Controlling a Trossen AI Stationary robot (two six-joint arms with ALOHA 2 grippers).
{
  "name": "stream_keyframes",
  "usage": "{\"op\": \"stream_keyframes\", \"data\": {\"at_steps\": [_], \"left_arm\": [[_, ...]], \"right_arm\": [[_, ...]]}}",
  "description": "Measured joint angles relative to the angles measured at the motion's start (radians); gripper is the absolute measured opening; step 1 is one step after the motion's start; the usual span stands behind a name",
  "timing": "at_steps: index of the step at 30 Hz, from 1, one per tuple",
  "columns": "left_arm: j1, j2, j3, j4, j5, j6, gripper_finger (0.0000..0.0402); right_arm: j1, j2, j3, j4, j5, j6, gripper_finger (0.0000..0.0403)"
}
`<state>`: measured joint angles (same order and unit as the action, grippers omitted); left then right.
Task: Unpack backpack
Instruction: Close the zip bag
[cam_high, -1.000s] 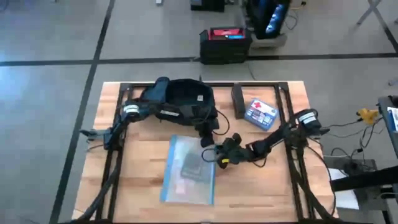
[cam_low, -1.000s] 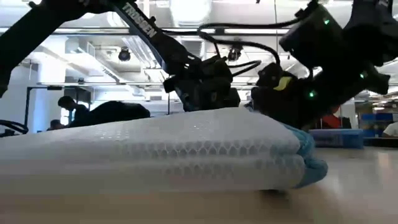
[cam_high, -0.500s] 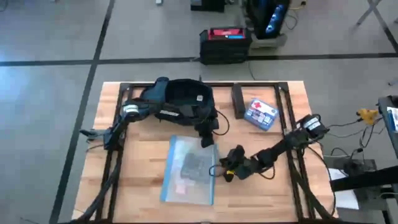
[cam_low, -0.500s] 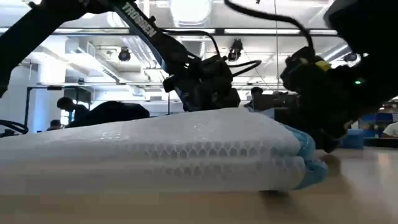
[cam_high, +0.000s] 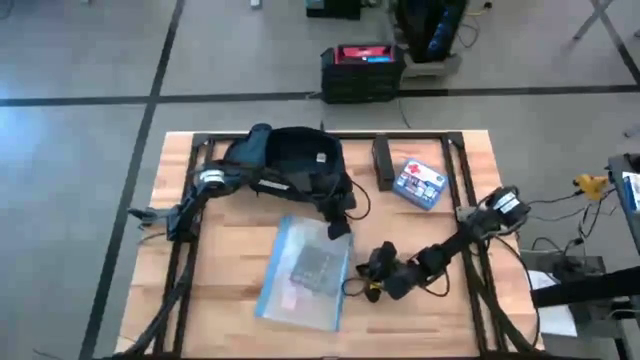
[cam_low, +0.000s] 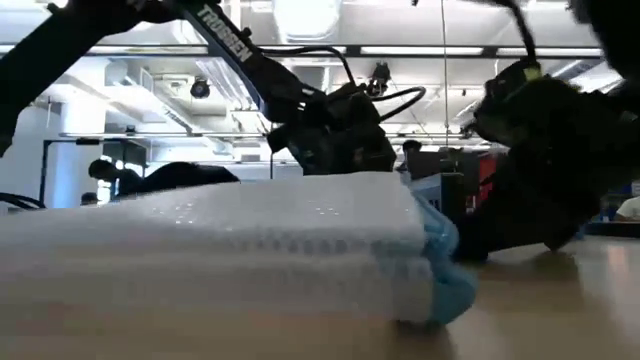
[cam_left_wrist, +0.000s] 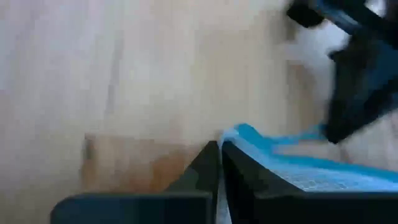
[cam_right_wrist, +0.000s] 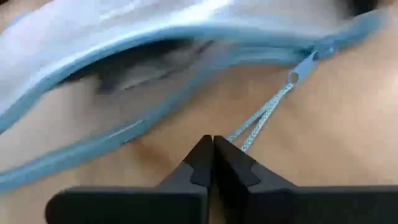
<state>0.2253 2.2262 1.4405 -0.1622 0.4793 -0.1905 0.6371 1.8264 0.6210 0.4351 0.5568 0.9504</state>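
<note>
High view shows my left gripper (cam_high: 338, 226) with its fingers pressed together on the top edge of the clear plastic pouch with blue zipper trim (cam_high: 303, 272), which lies flat on the wooden slatted table (cam_high: 230, 255); directly behind that gripper, touching distance from its wrist, sits the dark navy soft fabric backpack (cam_high: 290, 160) with its small light logo patch; my right gripper (cam_high: 372, 285) rests low beside the pouch's side edge, clenched, and in its wrist view the tips (cam_right_wrist: 211, 152) meet right where the thin blue zipper cord (cam_right_wrist: 264, 115) runs toward them, though I cannot tell whether the cord is truly pinched; beyond my right arm, farther toward the backpack's end of the table, lie a small blue-white box with a red cross (cam_high: 419, 183) and a dark upright block (cam_high: 382, 162) just beside it.

I judge the backpack to be soft, slumping and light once emptied, so it will fold rather than lift as one piece; its fabric should not slip, and the best hold looks to be the rim of its opening or a strap; the pouch looks slick and floppy, so an edge or the zipper trim is the safer hold.
</note>
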Motion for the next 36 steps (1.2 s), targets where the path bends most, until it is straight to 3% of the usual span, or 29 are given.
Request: {"op": "stream_keyframes", "data": {"at_steps": [12, 19, 21, 25, 36], "left_arm": [[0.023, 0.003, 0.003, 0.02, -0.034, 0.009, 0.0], [0.083, 0.001, 0.005, -0.021, -0.031, 0.025, 0.0], [0.101, 0.0, 0.006, -0.037, -0.025, 0.034, 0.0], [0.105, 0.0, 0.005, -0.038, -0.021, 0.036, 0.0], [0.076, 0.0, 0.004, -0.04, 0.001, 0.047, 0.0]], "right_arm": [[0.11, 0.003, 0.157, -0.143, -0.149, 0.021, 0.0], [0.185, 0.004, 0.169, -0.157, -0.247, 0.1, 0.0], [0.209, 0.003, 0.17, -0.174, -0.219, 0.104, 0.0], [0.214, -0.001, 0.172, -0.254, -0.013, 0.083, 0.0], [-0.036, -0.018, 0.169, -0.385, 0.163, -0.093, 0.0]]}}
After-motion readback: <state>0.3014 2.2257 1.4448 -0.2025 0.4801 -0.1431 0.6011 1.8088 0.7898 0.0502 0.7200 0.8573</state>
